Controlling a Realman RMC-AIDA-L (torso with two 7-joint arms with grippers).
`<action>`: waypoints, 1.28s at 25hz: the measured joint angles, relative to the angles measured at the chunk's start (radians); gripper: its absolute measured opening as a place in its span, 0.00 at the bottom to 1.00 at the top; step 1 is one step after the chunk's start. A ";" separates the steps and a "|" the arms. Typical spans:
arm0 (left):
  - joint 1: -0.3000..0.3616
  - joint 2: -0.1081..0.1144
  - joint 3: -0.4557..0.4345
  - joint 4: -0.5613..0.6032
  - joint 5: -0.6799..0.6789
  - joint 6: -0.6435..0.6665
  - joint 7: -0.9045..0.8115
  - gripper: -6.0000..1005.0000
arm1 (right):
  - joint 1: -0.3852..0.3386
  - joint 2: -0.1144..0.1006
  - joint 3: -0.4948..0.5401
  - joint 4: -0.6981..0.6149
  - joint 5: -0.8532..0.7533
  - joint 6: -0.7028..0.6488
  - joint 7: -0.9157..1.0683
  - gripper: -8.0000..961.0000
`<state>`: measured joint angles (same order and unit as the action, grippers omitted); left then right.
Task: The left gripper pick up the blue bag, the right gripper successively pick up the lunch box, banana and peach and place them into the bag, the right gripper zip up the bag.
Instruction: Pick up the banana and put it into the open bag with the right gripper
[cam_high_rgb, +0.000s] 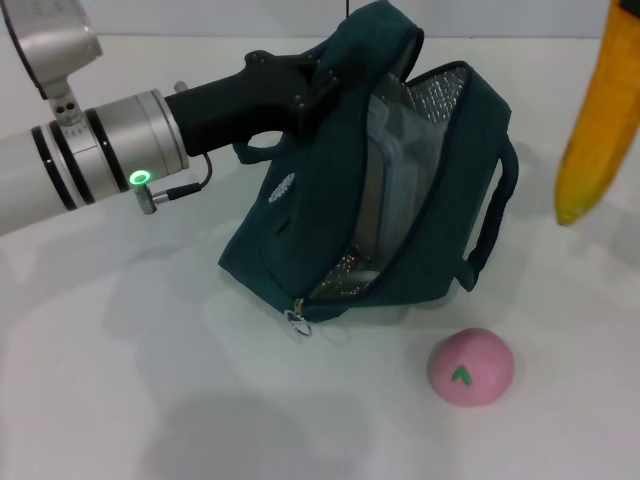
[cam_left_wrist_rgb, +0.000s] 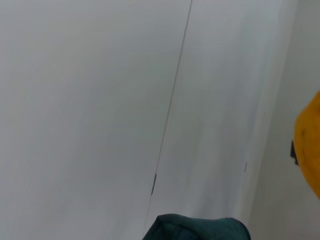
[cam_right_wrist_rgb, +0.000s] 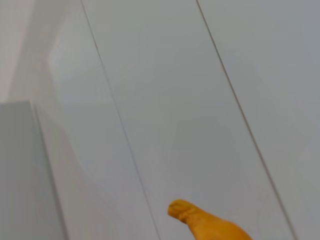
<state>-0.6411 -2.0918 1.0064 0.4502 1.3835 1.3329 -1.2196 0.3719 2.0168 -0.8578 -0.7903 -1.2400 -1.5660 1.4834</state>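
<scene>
1 banana (cam_high_rgb: 600, 130) hangs beside the blue bag (cam_high_rgb: 300, 240).

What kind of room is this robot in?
Probably a robot test room, not a kitchen: a bare white table, plain white wall panels, and a toy peach beside the blue bag.

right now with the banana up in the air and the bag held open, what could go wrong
The banana hangs off to the side of the blue bag, so it could catch the rim or the loop handle going in. The lunch box already fills much of the opening, so the banana may jam. The left gripper holds only the top edge; a push could tilt the bag.
</scene>
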 joint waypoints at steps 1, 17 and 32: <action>-0.002 0.000 0.000 0.000 0.000 -0.002 0.000 0.14 | 0.015 0.001 -0.004 0.023 0.013 -0.001 -0.015 0.49; -0.012 -0.002 0.000 -0.028 -0.028 -0.006 0.038 0.15 | 0.337 0.011 -0.039 0.498 0.129 0.047 -0.319 0.49; -0.041 -0.003 0.000 -0.056 -0.029 -0.006 0.039 0.15 | 0.390 0.011 -0.163 0.652 0.150 0.126 -0.391 0.52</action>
<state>-0.6822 -2.0948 1.0063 0.3943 1.3540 1.3268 -1.1811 0.7623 2.0278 -1.0210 -0.1378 -1.0902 -1.4404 1.0921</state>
